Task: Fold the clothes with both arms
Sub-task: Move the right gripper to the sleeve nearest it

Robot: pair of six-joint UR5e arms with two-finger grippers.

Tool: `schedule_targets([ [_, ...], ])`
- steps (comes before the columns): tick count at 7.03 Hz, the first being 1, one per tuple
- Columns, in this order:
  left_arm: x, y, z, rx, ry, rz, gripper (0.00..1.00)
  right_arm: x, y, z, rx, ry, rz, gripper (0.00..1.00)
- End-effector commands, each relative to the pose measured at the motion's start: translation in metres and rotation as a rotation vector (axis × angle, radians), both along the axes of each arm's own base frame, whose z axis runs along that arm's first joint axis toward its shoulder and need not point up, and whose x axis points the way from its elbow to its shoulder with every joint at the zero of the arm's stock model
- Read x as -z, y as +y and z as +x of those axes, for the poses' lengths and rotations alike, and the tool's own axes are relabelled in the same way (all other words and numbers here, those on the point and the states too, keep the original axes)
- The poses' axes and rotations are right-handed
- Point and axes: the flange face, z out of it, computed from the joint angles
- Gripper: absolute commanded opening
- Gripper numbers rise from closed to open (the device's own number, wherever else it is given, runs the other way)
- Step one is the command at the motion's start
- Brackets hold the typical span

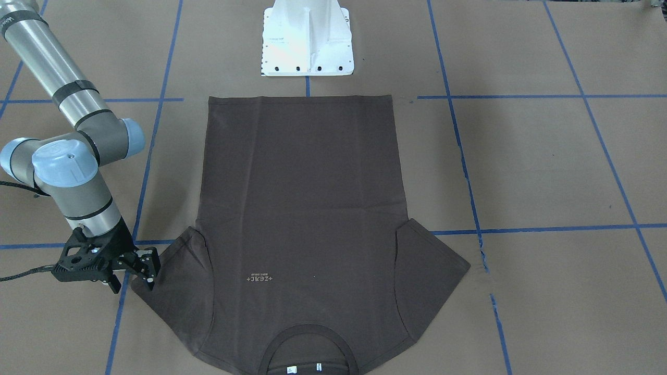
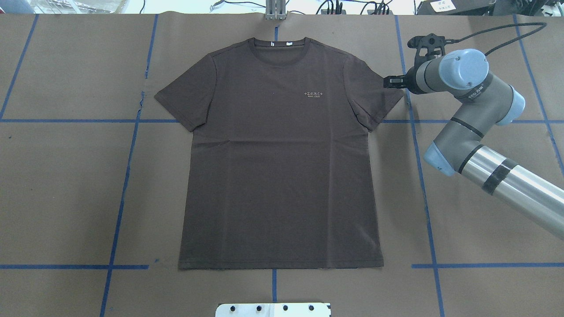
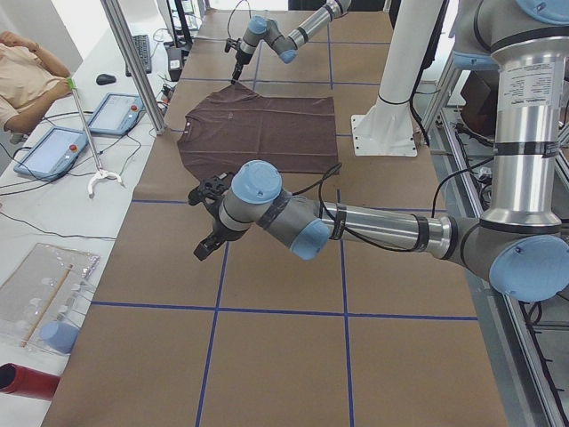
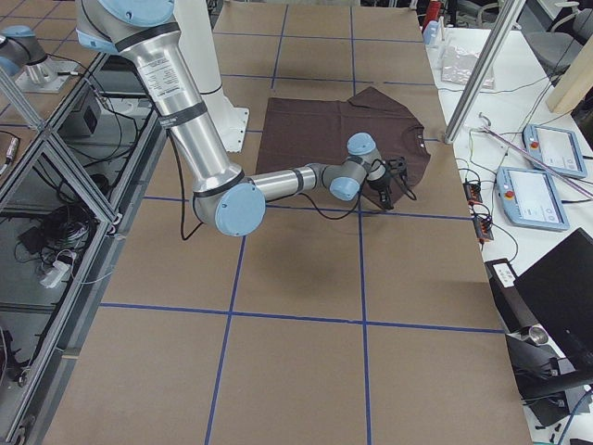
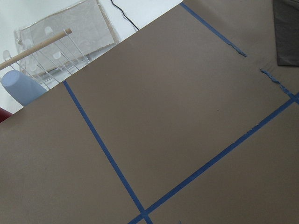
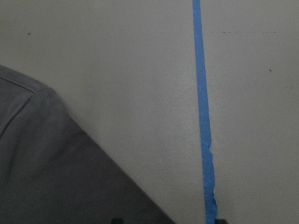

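The dark brown T-shirt (image 2: 282, 167) lies flat, front up, in the middle of the table, collar at the far edge; it also shows in the front view (image 1: 307, 208). My right gripper (image 1: 133, 281) is open and hovers low over the tip of the shirt's sleeve on my right side (image 2: 387, 94), holding nothing. In the right wrist view the sleeve corner (image 6: 56, 177) lies between the spread fingertips (image 6: 117, 220). My left gripper (image 3: 206, 222) shows only in the exterior left view, over bare paper well off the shirt's left side; I cannot tell if it is open.
Brown paper with blue tape lines (image 2: 128, 176) covers the table. The white pedestal base (image 1: 307, 41) stands just behind the shirt's hem. A plastic tray with a blue cup (image 5: 18, 86) lies past the table's far edge, toward the left. A metal post (image 3: 133, 62) and tablets (image 3: 53, 151) stand along the far side.
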Motion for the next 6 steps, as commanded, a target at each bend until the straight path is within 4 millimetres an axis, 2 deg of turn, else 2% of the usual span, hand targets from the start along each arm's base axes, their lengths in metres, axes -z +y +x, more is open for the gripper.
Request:
schedule_targets([
  [1,0.0003,0.0001,-0.0002,0.000,0.000,0.001,1.00,-0.0084,0.0022,-0.0041,0.003,0.012,-0.009,0.70],
  [4,-0.0005,0.0000,-0.0002,0.000,0.000,-0.001,1.00,-0.0112,0.0047,-0.0101,0.007,0.017,-0.011,0.70],
  [5,-0.0013,-0.0002,0.0005,-0.001,0.000,-0.003,1.00,-0.0090,0.0040,-0.0107,0.002,0.011,-0.014,0.54],
  [6,-0.0013,-0.0002,0.0005,-0.001,0.000,-0.003,1.00,-0.0082,0.0040,-0.0106,-0.016,-0.002,-0.029,0.19],
])
